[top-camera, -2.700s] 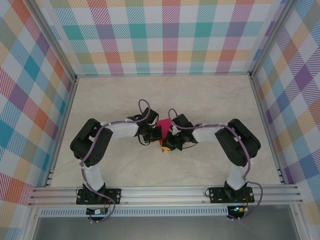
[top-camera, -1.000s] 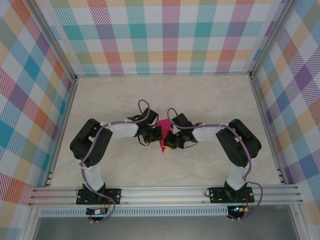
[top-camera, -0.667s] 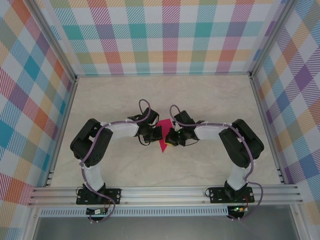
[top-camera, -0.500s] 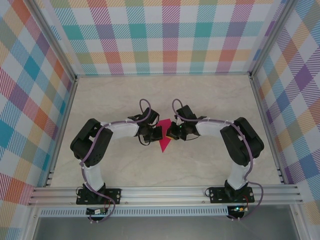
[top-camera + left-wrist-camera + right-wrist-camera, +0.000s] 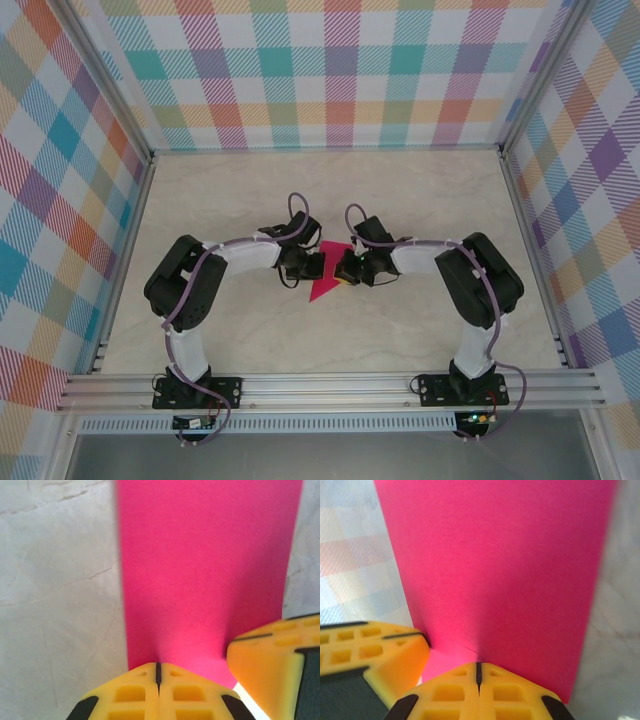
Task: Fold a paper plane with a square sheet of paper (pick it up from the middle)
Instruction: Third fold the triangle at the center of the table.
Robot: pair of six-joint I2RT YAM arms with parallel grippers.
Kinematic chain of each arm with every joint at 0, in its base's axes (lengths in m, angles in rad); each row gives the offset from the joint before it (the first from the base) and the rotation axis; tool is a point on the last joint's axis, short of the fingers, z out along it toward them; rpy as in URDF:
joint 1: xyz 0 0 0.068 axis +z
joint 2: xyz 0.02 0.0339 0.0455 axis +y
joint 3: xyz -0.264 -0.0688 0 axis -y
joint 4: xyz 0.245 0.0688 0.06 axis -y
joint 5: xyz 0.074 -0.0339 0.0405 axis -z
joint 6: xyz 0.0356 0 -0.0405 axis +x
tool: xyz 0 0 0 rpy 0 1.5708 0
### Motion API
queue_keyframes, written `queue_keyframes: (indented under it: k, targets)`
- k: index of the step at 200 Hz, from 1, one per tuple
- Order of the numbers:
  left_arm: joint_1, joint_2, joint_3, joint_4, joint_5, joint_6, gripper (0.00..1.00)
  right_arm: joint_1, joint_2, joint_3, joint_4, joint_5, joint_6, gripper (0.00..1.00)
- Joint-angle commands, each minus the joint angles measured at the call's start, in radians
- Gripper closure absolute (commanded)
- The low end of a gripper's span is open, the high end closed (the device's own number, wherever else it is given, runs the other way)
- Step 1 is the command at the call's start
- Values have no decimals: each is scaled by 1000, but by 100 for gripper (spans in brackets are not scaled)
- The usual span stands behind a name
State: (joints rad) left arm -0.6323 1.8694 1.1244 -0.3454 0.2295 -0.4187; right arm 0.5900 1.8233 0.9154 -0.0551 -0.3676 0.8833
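Pink paper (image 5: pixel 322 285) mid-table, left gripper (image 5: pixel 158 672) and right gripper (image 5: pixel 478 672) side by side, both clamped shut on its edge

1. The table (image 5: pixel 420 200) is a pale cream surface with a faint marble pattern. In the left wrist view it shows thin grey veins and hairline cracks.
2. An aluminium rail (image 5: pixel 330 388) runs along the table's near edge. Slimmer metal strips edge its left, right and far sides.
3. The left arm base (image 5: pixel 197 388) and the right arm base (image 5: pixel 455 385) sit well apart on that near rail.
4. The pink paper (image 5: pixel 325 275), a folded pointed shape, is over the table's middle with its tip towards the near-left. Whether it touches the surface cannot be told.
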Motion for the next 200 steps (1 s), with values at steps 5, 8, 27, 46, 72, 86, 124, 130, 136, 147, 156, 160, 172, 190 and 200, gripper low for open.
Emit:
queue_keyframes:
  k: [5, 8, 27, 46, 72, 86, 124, 130, 136, 147, 156, 160, 172, 190, 200]
  targets:
    - [11, -25, -4, -60, -20, 11, 100, 2, -42, -58, -53, 42, 92, 100]
    - [11, -38, -11, -51, -12, 1, 99, 1, -45, -59, -51, 43, 97, 100]
    - [11, -141, -59, -13, -24, -96, 94, 1, -55, -64, -47, 59, 116, 100]
    - [10, -235, -165, 125, 14, -242, 91, 2, -53, -63, -42, 58, 119, 100]
    - [-2, -282, -336, 369, 121, -431, 99, 2, -47, -58, -43, 54, 117, 100]
    - [-10, -299, -397, 436, 128, -471, 100, 2, -45, -58, -46, 54, 114, 100]
    - [-10, -261, -437, 459, 165, -471, 100, 1, -35, -55, -54, 58, 106, 100]
    - [-10, -254, -437, 451, 168, -468, 100, 0, -34, -54, -53, 60, 105, 100]
    - [-10, -249, -439, 443, 171, -463, 100, 0, -35, -53, -56, 59, 105, 100]
    - [-10, -242, -442, 441, 176, -459, 100, 1, -35, -52, -58, 61, 105, 100]
    - [-10, -240, -444, 434, 180, -455, 100, 1, -35, -52, -60, 62, 105, 100]
    - [-10, -240, -442, 427, 179, -453, 100, 1, -35, -50, -61, 63, 105, 100]
    - [-10, -239, -440, 401, 173, -448, 100, 1, -32, -47, -64, 63, 103, 100]
    - [-10, -229, -447, 380, 173, -440, 100, 1, -31, -42, -71, 59, 96, 100]
    - [-10, -225, -457, 372, 169, -435, 100, 0, -34, -34, -78, 59, 84, 100]
